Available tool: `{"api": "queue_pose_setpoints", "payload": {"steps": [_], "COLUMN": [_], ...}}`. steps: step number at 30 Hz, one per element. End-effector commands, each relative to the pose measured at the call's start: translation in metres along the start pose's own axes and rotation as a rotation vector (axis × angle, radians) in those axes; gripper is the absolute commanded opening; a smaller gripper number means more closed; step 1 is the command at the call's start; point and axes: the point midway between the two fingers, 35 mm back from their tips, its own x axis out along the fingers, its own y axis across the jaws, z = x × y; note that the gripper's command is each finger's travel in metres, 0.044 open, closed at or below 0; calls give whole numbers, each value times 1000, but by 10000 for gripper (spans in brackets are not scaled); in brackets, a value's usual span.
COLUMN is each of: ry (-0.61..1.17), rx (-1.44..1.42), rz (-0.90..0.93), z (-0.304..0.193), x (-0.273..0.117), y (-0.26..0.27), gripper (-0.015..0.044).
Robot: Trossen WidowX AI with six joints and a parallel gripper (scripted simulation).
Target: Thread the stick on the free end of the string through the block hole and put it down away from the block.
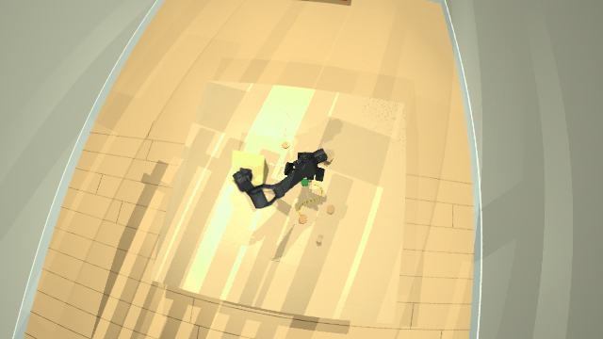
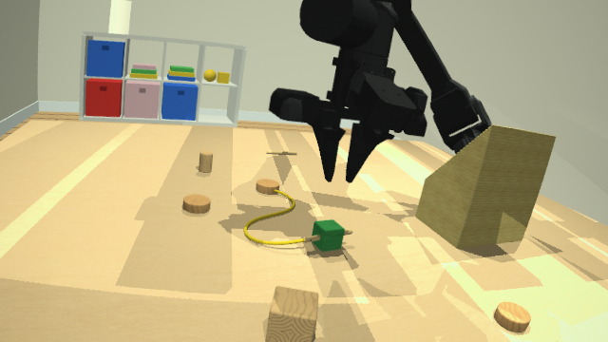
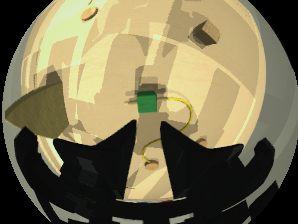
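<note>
The small green block sits on the table. The thin wooden stick runs through it, one end showing at each side. The yellow string leaves the stick's rear end outside the block and curves back to its round wooden button. No string shows on the far side of the block. My gripper points down above the table near the block, partly open, empty and touching nothing. In the top view the arm hides the fingertips.
A large slanted block stands beside the arm's base. Loose buttons, a short peg, a wooden cube and a loose stick lie around. A shelf is at the back wall.
</note>
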Motion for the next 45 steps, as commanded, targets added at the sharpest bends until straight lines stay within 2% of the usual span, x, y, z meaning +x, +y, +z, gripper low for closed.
{"api": "queue_pose_setpoints", "payload": {"steps": [1,12,33,45], "ry": [-3,6,6,4], "rx": [825,1395,1406,1406], "rz": [15,20,20,21], "z": [-2,-4,-4,-3], "x": [1,2,3,21], "y": [18,27,27,26], "gripper": [121,121,121,121]}}
